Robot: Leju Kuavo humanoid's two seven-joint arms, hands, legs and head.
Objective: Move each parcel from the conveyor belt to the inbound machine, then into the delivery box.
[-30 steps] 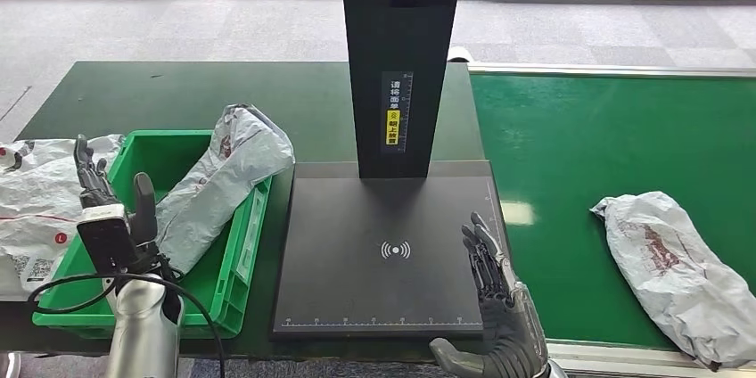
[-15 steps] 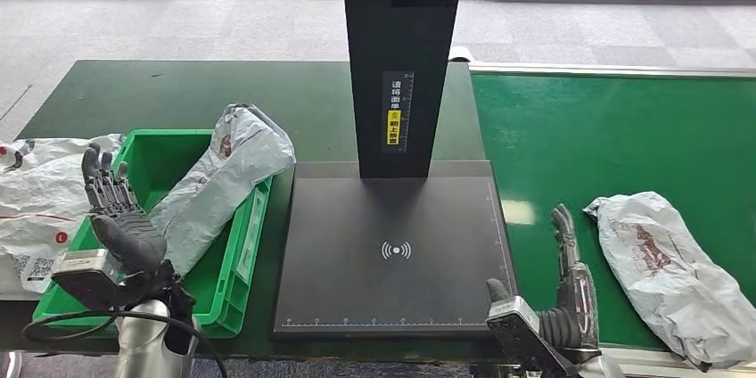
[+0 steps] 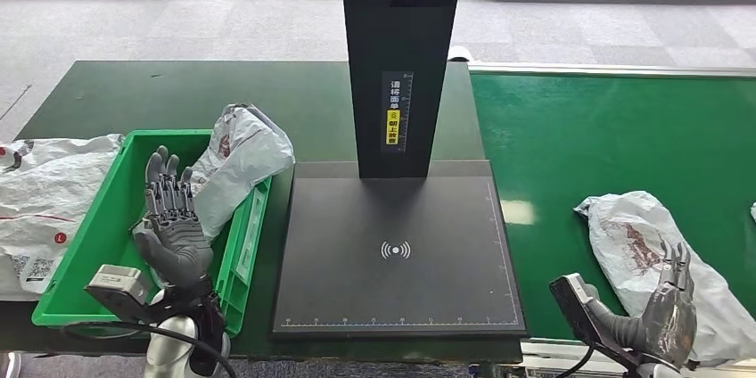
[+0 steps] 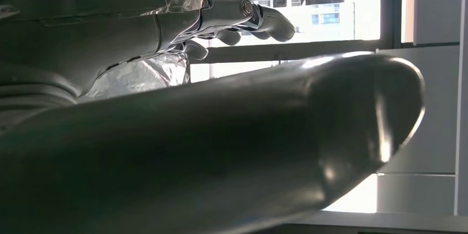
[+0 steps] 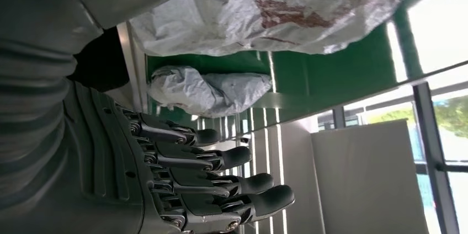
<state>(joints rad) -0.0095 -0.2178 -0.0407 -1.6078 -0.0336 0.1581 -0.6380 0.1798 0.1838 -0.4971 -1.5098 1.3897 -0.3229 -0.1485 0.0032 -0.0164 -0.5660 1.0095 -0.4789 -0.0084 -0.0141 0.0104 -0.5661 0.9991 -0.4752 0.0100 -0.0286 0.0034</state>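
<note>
A crumpled grey parcel (image 3: 655, 262) with red print lies on the green conveyor belt (image 3: 615, 137) at the right. My right hand (image 3: 664, 311) hovers open at the belt's near edge, fingers spread right beside that parcel (image 5: 287, 10). A second grey parcel (image 3: 234, 168) leans over the right wall of the green delivery box (image 3: 107, 226). My left hand (image 3: 174, 217) is raised over the box, open and holding nothing, with fingers straight. The black inbound machine's scan plate (image 3: 397, 253) lies bare between box and belt.
The machine's tall black column (image 3: 401, 48) rises behind the plate. More grey parcels (image 3: 40, 200) lie on the table left of the box. Another parcel (image 5: 207, 90) sits farther along the belt in the right wrist view. Grey floor and windows lie beyond.
My right hand has swung from the scan plate's front corner rightward to the parcel on the belt. My left hand moved right, over the box. The belt parcel has drifted slightly left.
</note>
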